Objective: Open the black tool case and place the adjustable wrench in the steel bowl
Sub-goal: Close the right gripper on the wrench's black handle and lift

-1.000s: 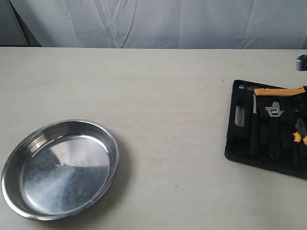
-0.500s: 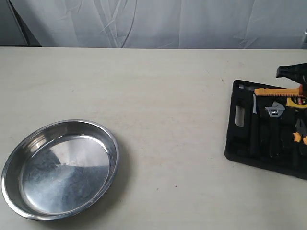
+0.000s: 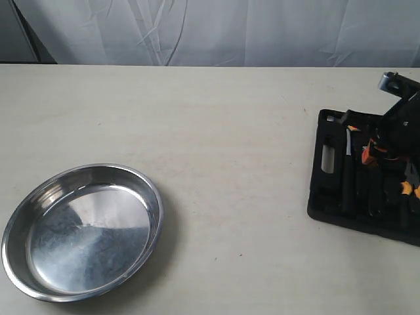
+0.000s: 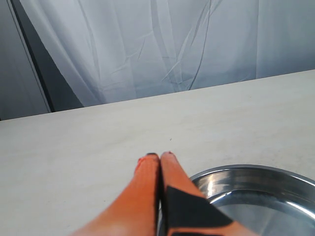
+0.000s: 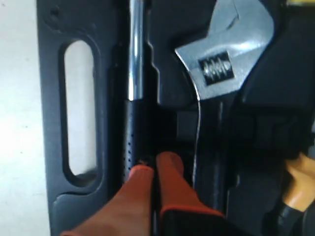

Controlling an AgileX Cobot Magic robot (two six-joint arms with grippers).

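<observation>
Right gripper (image 5: pixel 156 166), closed tight and holding nothing, hangs low over the open case (image 3: pixel 326 187). The wrench (image 5: pixel 224 54) lies in the case just beside it, handle running alongside, silver head further ahead. The left gripper (image 4: pixel 160 158), likewise closed and empty, sits by the bowl (image 3: pixel 82 233), well apart from the case, so the right arm is nearer. One wrench, one bowl, one case.

Black tool case (image 5: pixel 49 123), tray exposed, handle slot along one edge; adjustable wrench (image 5: pixel 224 59) seated in recess, silver head, black handle; chrome-shafted tool (image 5: pixel 136 49) alongside; right gripper (image 5: pixel 156 164), orange fingers (image 5: pixel 135 191) pressed together, between the two
</observation>
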